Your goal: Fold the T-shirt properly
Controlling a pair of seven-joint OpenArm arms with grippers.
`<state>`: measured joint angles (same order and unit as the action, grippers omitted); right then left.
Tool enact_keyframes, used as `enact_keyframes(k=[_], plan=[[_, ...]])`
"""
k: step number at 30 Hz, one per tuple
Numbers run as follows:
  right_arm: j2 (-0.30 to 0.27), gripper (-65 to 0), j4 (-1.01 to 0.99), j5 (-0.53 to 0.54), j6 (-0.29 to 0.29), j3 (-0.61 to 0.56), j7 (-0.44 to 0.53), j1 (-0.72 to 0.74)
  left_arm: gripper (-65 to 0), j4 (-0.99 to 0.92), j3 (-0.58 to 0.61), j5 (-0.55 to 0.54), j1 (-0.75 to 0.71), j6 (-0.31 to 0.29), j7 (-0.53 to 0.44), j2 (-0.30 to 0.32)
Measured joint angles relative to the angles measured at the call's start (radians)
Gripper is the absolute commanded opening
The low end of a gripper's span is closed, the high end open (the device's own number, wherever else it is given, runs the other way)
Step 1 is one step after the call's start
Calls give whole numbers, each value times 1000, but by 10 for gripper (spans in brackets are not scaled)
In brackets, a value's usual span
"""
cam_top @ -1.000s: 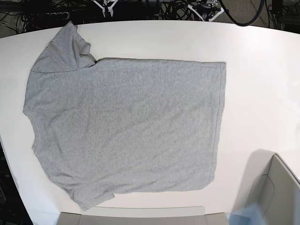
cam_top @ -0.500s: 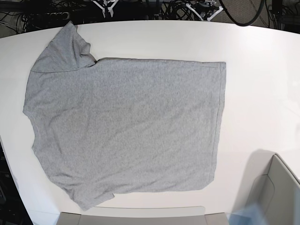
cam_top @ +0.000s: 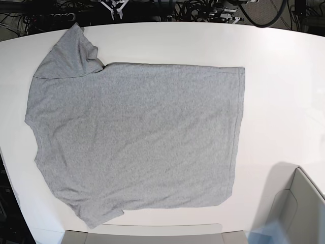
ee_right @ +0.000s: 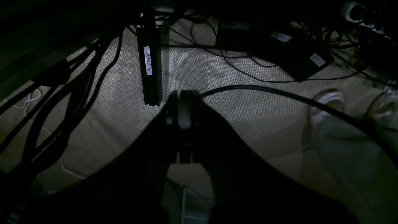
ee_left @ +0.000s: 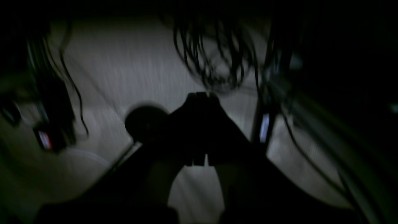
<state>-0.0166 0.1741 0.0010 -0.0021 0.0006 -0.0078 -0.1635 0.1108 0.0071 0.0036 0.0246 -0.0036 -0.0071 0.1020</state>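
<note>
Only the left gripper (ee_left: pixel 202 95) has shifted beyond the far edge; T-shirt (cam_top: pixel 137 142) unmoved on the white table (cam_top: pixel 284 91), right side bare. Both grippers, also the right gripper (ee_right: pixel 182 93), are clenched on nothing.

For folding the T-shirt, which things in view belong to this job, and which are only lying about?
Belong to the job:
- light grey short-sleeved cotton T-shirt, spread flat
- white table under it

Only lying about:
- pale grey open bin at the table's edge
- black cables on the floor
</note>
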Motion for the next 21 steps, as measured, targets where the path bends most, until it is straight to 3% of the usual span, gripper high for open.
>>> enact_keyframes(k=[14,21], plan=[[-41,-648,19,-2,2,-2,3,-90,-647,71,0,-1,-129,4,6,7],[-94,-649,341,-4,-3,-4,-1,-307,-649,335,0,-3,-330,3,31,21]])
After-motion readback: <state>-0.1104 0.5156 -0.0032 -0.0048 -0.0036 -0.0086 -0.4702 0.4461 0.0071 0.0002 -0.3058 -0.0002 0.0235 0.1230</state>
